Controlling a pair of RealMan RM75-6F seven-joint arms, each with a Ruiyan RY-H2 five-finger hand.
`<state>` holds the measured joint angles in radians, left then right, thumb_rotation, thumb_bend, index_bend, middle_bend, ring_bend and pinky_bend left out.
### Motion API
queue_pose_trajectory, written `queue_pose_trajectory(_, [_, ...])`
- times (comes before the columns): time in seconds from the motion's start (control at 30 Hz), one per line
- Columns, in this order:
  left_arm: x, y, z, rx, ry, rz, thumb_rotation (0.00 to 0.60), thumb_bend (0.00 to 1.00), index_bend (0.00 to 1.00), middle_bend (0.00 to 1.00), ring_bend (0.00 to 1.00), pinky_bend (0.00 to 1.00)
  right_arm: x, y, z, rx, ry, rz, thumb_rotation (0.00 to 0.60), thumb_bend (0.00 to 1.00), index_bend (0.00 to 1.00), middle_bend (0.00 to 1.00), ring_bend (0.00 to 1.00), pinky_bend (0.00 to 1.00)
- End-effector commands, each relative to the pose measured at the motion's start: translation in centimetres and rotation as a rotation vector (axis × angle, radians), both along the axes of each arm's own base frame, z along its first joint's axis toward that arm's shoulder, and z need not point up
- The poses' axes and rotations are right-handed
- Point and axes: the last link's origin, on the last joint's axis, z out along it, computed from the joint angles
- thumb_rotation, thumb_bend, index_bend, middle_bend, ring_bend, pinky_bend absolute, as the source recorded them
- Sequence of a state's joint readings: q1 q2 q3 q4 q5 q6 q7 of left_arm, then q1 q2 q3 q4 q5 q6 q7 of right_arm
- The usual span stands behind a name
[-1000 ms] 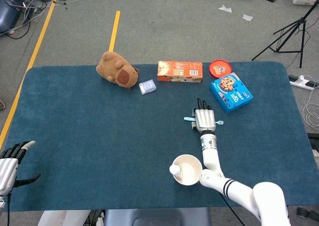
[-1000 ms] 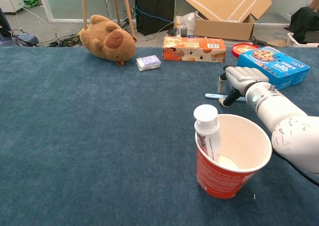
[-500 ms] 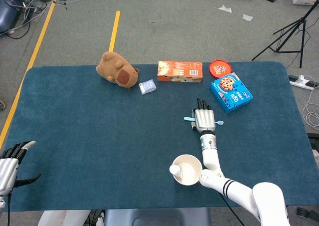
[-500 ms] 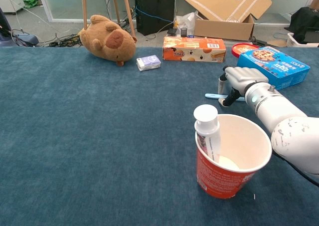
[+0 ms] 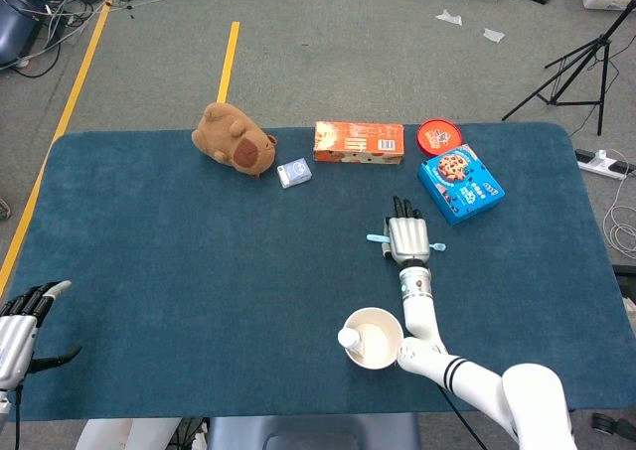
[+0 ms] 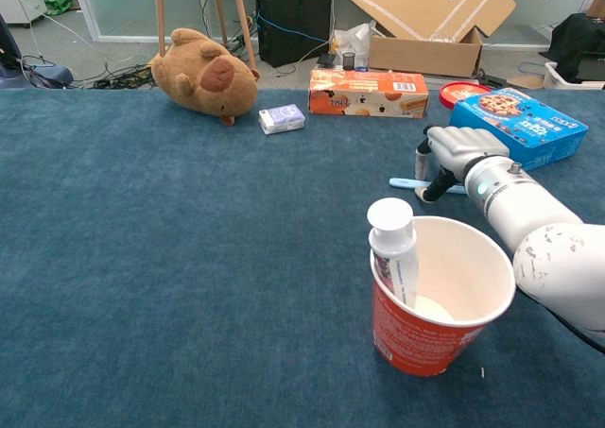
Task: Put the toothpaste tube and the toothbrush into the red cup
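A: Anything moved since a second ago?

B: No. The right hand [image 5: 406, 237] sits over the toothbrush [image 6: 408, 182] as it did then. The rest lies as it lay.

A: Go left to right for me.

B: At 8 o'clock above the blue table [image 5: 179, 271], the left hand [image 5: 22, 323] hovers at the edge, fingers apart, holding nothing. At 11 o'clock lies a brown plush animal [image 5: 233, 139], and just beside it toward 3 o'clock a small pale box [image 5: 294, 173]. At 12 o'clock stands an orange carton [image 5: 359, 142].

A: And the cup?

B: The red cup [image 6: 437, 298] stands at 6 o'clock, upright, with the toothpaste tube [image 6: 392, 245] already inside, leaning on its left wall, cap up.

A: The toothbrush?

B: Flat on the table at 1 o'clock from the cup, its ends sticking out either side of the right hand. The fingers curl down around it; whether they truly grip it, I cannot tell.

A: Further right?

B: A blue cookie box [image 5: 460, 184], and a round red lid [image 5: 436, 133] behind it
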<state>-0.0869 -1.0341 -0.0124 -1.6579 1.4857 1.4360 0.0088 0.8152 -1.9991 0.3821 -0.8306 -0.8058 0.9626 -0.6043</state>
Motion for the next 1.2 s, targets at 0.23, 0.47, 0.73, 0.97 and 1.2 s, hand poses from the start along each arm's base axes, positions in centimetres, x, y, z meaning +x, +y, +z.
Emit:
queue_pose_trajectory(0.23, [0.0,0.0,0.0,-0.001,0.0,-0.001,0.6,0.0,0.15,0.19,0.17,0.23,0.0,0.0,0.2,-0.007,-0.012,0.001,0.6,0.29,0.56,0.08,0.0,0.19])
queue_pose_trajectory(0.47, [0.0,0.0,0.0,-0.003,0.002,0.0,0.6,0.0,0.15,0.19,0.17,0.23,-0.2,0.4,1.0,-0.017,-0.041,0.006,0.6,0.29,0.56,0.08,0.0,0.19])
queue_pose_trajectory(0.73, [0.0,0.0,-0.2,-0.007,0.009,0.0,0.6,0.0,0.15,0.19,0.17,0.23,0.4,1.2,2.8,-0.029,-0.107,0.029,0.6,0.29,0.56,0.08,0.0,0.19])
queue_pose_trajectory(0.97, [0.0,0.0,-0.3,-0.011,0.014,0.001,0.6,0.0,0.15,0.19,0.17,0.23,1.2,2.1,4.1,-0.027,-0.142,0.055,0.6,0.29,0.56,0.08,0.0,0.19])
queue_pose_trajectory(1.2, [0.0,0.0,-0.4,-0.014,0.018,0.002,0.6,0.0,0.15,0.19,0.17,0.23,2.2,2.8,5.2,-0.029,-0.168,0.082,0.6,0.29,0.56,0.08,0.0,0.19])
